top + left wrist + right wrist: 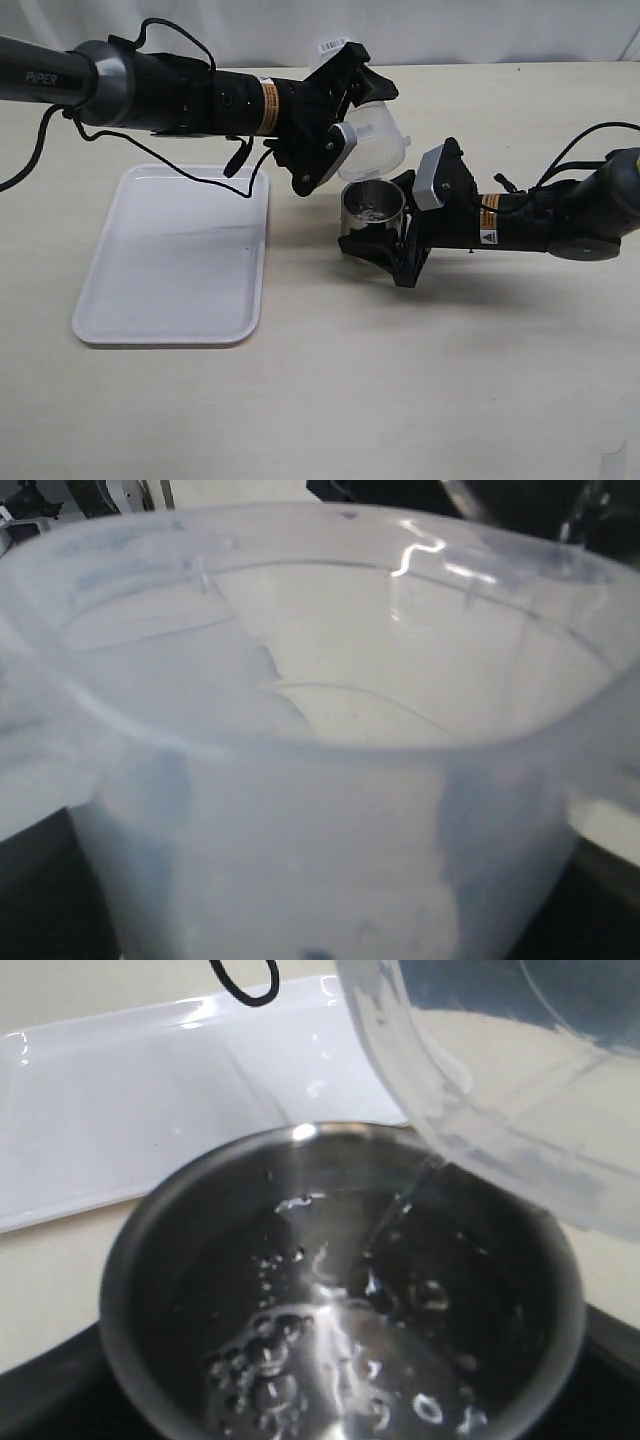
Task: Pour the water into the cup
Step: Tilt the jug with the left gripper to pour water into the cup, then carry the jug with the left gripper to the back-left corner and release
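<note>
While tight, right fingers (372, 256) around cup (372, 210).

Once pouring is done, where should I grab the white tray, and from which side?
Probably the raised rim of the white tray along the long edge facing the cup, fingers coming down from above: it lies flat, so only the rim offers a pinch.

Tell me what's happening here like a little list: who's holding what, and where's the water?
left claw: gripping the clear jug, tipped over the cup
right claw: gripping the steel cup, upright
water: thin stream running from jug into cup; bubbly pool at the bottom
tray: white, flat on the table, beside the cup
</note>
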Controlling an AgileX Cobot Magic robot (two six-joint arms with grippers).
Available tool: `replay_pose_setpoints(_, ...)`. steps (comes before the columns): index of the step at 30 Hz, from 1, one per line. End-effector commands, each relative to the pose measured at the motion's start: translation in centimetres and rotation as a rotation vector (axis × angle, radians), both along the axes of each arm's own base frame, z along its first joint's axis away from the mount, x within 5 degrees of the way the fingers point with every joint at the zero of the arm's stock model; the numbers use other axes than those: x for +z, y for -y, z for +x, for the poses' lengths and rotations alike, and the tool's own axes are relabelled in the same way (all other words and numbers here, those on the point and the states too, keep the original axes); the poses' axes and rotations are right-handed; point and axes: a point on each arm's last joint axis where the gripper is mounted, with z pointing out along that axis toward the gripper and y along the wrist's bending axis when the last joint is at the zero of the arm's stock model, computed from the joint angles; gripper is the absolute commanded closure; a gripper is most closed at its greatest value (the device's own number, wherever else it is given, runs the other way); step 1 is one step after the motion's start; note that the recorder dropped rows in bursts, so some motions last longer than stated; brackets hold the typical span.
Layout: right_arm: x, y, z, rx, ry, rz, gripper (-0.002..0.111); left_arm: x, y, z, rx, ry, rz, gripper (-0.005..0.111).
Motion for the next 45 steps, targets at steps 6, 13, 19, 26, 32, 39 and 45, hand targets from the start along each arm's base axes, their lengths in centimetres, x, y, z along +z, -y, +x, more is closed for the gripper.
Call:
replay_pose_setpoints(6,0.74,-0.01,0.21,-0.002,0.023,0.04,0.104,0.71,0.46,-0.19,-0.016,0.017,-0.017,0.107)
replay_pose_setpoints(13,0.76,0.01,0.27,-0.01,0.023,0.043,0.104,0.8,0.55,-0.28,-0.028,0.018,-0.028,0.107)
replay_pose_setpoints(19,0.76,0.0,0.27,-0.009,0.025,0.042,0.104,0.81,0.56,-0.29,-0.03,0.018,-0.03,0.107)
replay_pose_setpoints(26,0.76,0.0,0.27,-0.009,0.025,0.042,0.104,0.81,0.56,-0.29,-0.025,0.007,-0.036,0.107)
replay_pose_setpoints(32,0.78,0.01,0.3,-0.013,0.025,0.044,0.104,0.8,0.55,-0.28,-0.006,-0.028,-0.052,0.107)
replay_pose_setpoints(39,0.79,0.03,0.34,-0.018,0.025,0.046,0.104,0.85,0.58,-0.3,-0.004,-0.037,-0.065,0.107)
replay_pose_setpoints(45,0.81,0.05,0.4,-0.026,0.025,0.049,0.104,0.91,0.63,-0.34,0.039,-0.138,-0.126,0.107)
